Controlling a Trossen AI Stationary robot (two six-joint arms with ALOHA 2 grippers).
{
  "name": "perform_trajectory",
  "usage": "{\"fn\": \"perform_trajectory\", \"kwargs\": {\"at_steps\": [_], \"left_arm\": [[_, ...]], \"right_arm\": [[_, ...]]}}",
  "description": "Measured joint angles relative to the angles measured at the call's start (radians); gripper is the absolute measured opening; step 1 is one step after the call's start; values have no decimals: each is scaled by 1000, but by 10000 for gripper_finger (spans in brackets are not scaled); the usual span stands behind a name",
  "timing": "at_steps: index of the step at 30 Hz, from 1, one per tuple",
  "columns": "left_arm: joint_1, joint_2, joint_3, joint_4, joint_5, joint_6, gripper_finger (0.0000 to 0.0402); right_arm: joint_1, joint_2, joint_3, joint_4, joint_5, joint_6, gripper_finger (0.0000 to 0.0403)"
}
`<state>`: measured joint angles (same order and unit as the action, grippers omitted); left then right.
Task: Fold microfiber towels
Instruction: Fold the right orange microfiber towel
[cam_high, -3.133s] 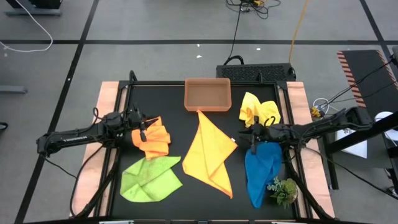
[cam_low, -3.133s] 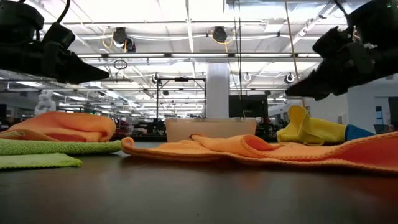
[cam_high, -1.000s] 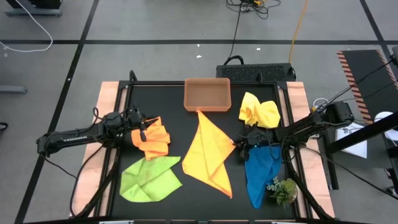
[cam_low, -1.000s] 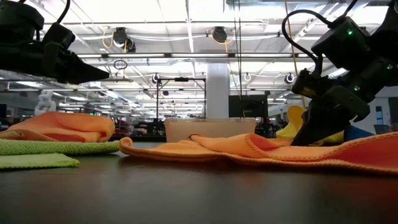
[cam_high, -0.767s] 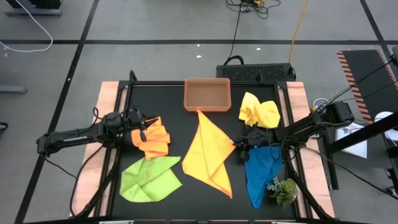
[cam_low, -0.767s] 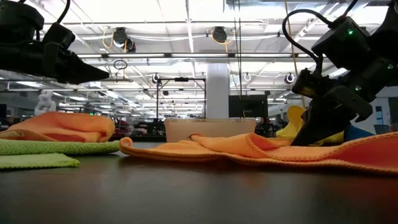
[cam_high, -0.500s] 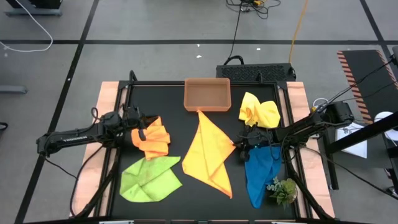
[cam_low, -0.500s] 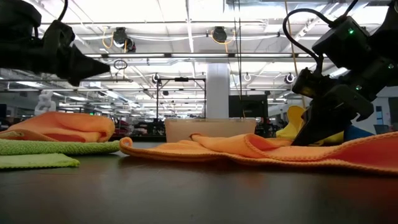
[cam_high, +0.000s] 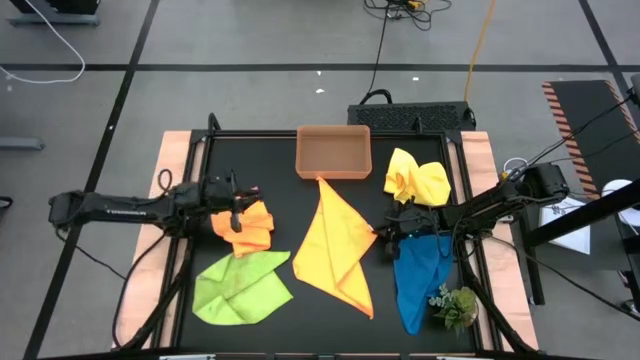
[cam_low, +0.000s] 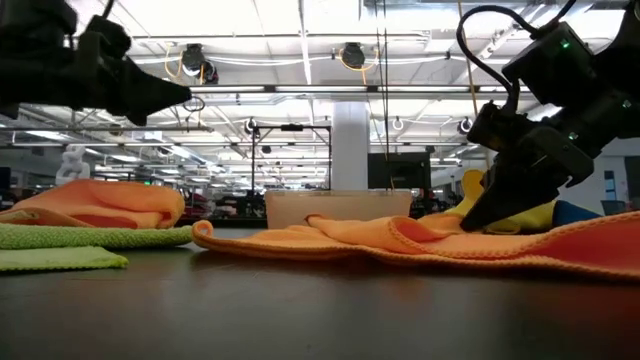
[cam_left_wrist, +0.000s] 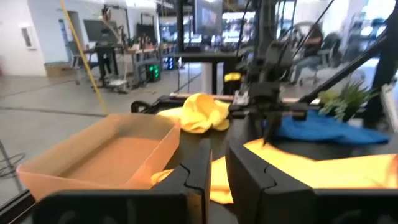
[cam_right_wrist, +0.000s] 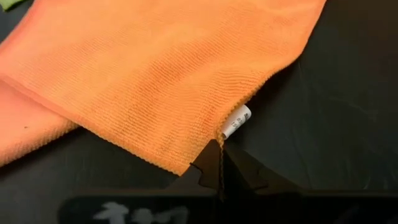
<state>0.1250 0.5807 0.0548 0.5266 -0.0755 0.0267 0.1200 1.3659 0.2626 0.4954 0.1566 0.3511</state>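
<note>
The large yellow microfiber towel is pinched at its right edge by the right gripper; the left gripper, nearly closed and empty, hovers above the orange towel.

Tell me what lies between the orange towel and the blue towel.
The large yellow towel, spread in a long, uneven diamond, lies between the orange towel and blue towel, clearest in the high view.

The left gripper hangs above the tabletop's left side, its arm stretched in from the left edge, fingers nearly together. The right gripper sits low near the tabletop's middle, fingers pinched together.
</note>
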Motion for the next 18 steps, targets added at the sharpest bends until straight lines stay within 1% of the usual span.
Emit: {"fn": "perform_trajectory", "kwargs": {"at_steps": [2,4,8,12,15,18], "left_arm": [[-15,92,53,-3,-27,16,65],[-29,199,116,-4,-38,43,86],[-42,416,252,-10,-41,134,145],[-38,604,381,-58,-41,207,199],[-23,717,454,-66,-41,230,224],[-3,807,514,-84,-40,239,236]], "right_arm": [[0,0,0,8,0,0,0],[0,0,0,13,1,-5,0],[0,0,0,18,2,-8,0],[0,-1,0,36,3,-8,0],[0,-1,0,63,1,-14,0],[0,-20,0,76,-1,-23,0]]}}
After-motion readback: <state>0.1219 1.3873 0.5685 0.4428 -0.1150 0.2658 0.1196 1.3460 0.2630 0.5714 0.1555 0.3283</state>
